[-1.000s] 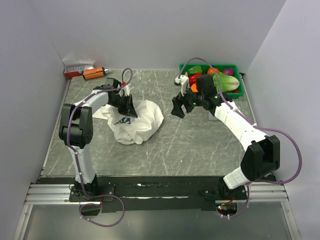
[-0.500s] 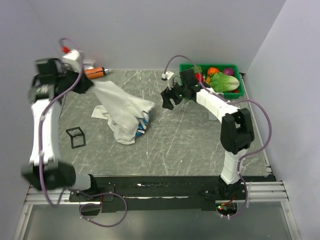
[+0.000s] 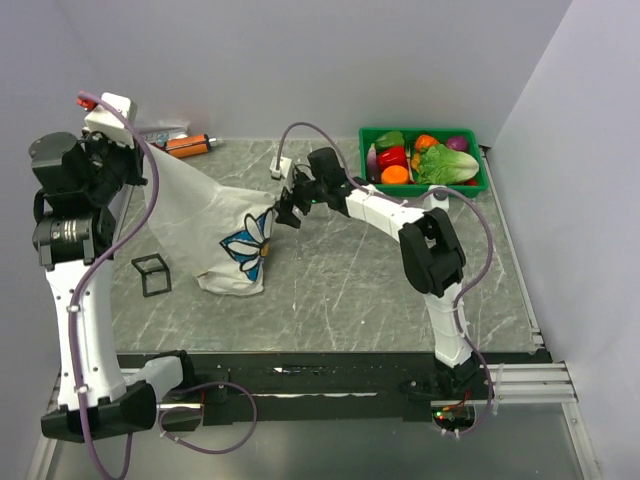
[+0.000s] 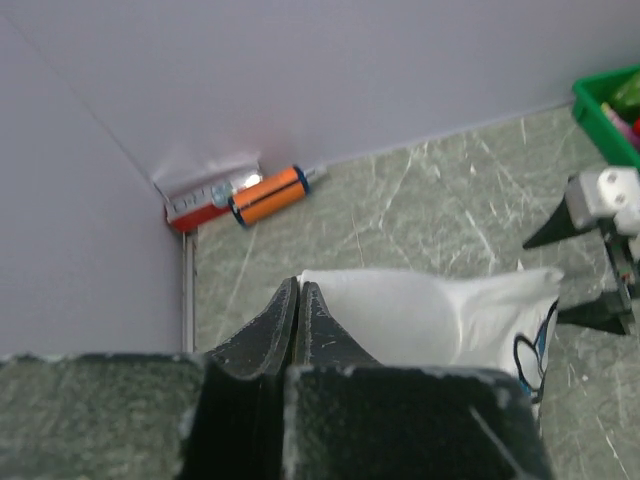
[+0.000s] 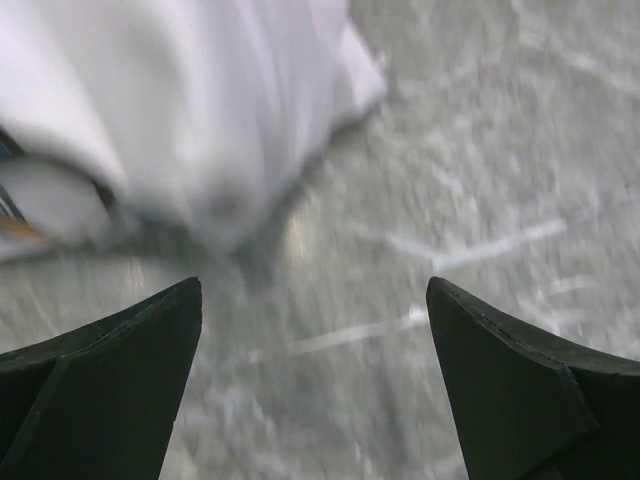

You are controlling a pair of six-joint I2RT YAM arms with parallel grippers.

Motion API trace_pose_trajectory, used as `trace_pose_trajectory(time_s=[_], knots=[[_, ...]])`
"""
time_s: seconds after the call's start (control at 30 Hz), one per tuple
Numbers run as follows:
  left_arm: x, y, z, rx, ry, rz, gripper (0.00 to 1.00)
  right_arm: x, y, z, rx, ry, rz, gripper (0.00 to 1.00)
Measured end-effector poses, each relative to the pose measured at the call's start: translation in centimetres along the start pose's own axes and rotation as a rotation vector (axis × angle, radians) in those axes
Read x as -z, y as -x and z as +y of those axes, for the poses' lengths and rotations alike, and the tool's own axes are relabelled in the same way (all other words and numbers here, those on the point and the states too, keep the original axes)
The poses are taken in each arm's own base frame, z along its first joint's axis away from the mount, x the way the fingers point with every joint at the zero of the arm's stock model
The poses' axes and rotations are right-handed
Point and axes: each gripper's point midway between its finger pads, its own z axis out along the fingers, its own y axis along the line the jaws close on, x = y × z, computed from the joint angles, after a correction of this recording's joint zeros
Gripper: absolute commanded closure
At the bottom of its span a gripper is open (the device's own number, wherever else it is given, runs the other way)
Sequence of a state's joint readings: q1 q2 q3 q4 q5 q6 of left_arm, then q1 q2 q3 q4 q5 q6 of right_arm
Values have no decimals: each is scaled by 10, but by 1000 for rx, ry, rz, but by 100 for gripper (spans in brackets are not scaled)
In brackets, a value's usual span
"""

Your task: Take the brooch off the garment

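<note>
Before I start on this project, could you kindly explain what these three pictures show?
Two robot arms are bolted at the near edge of a grey table. The wide picture comes from a fixed camera above and behind them; the other two come from cameras on each wrist, so the dark wedges are that arm's own fingers. The left gripper is shut on an edge of the white garment, lifting it so the daisy print shows while its lower end rests on the table. The right gripper is open, close beside the cloth, holding nothing. Also on the table: a green tray of colourful vegetables, an orange cylinder and a small black wire cube. I cannot make out the brooch.
</note>
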State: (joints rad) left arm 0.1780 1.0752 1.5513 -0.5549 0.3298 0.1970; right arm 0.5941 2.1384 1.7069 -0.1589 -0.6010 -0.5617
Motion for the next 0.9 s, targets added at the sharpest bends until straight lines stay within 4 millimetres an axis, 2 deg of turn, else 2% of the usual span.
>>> trace_pose_trajectory(time_s=[0.1,0.17,0.2,0.23,0.33,0.4,0.47,0.53,0.63,0.7,0.77,0.8,0.83,0.9], knots=[[-10,-22,2,25,1,76,99,-12,24,-6,-41,24,-104,1],[-13,-31,3,34,4,109,99,-18,43,-9,-49,45,-175,9],[-13,-33,3,37,7,117,99,-23,53,-11,-51,64,-217,17],[-14,-34,4,38,11,122,99,-24,56,-11,-52,70,-229,38],[-13,-35,5,40,15,130,99,-39,77,-6,-49,159,-305,65],[-13,-33,5,39,14,125,99,-46,82,-3,-81,189,-318,74],[-14,-32,5,41,12,116,99,-46,81,1,-132,216,-306,97],[-22,-25,6,45,7,83,99,-40,83,-1,-182,225,-291,100],[-44,-16,12,56,-1,31,99,-13,86,-19,-230,179,-273,100],[-61,-13,17,70,-5,18,99,15,85,-33,-224,120,-253,100],[-81,-7,23,72,-8,-8,99,56,92,-38,-188,61,-237,100],[-89,-1,27,71,-6,-28,99,85,102,-40,-147,21,-239,100],[-94,3,29,70,-6,-44,99,104,113,-38,-107,-7,-242,100],[-96,15,32,61,-4,-76,99,148,147,-28,9,-61,-272,99]])
